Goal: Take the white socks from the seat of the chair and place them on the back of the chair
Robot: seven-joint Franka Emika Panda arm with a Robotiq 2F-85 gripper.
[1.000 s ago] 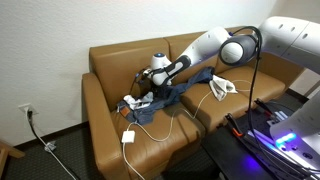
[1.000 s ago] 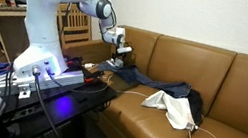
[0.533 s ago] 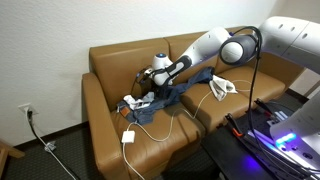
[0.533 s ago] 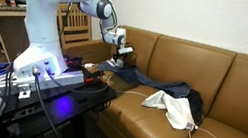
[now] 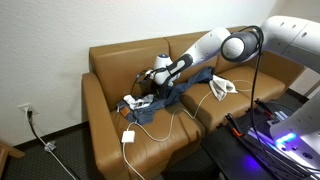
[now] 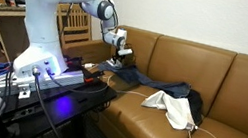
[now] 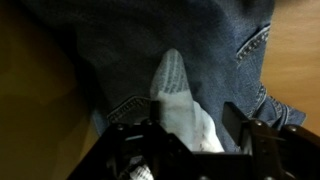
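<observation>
A white ribbed sock (image 7: 176, 92) lies on blue jeans (image 7: 100, 55) on the seat of a brown leather sofa (image 5: 120, 58). In the wrist view my gripper (image 7: 192, 125) stands open right over the sock, one finger on each side of it, with a gap showing by the right finger. In both exterior views the gripper (image 5: 154, 86) (image 6: 116, 58) points down at the jeans (image 5: 178, 95) (image 6: 147, 80) near the sofa's backrest (image 6: 196, 61). The sock itself is hidden behind the gripper there.
A white garment (image 5: 222, 87) (image 6: 174, 109) lies on the seat beside the jeans. A white charger (image 5: 128, 137) with a cable lies on the seat beside the left armrest. Another small white piece (image 5: 130, 103) lies at the jeans' end. A wooden chair (image 6: 74, 22) stands behind the arm.
The gripper has shifted slightly lower toward the jeans. The sock and the jeans lie as before.
</observation>
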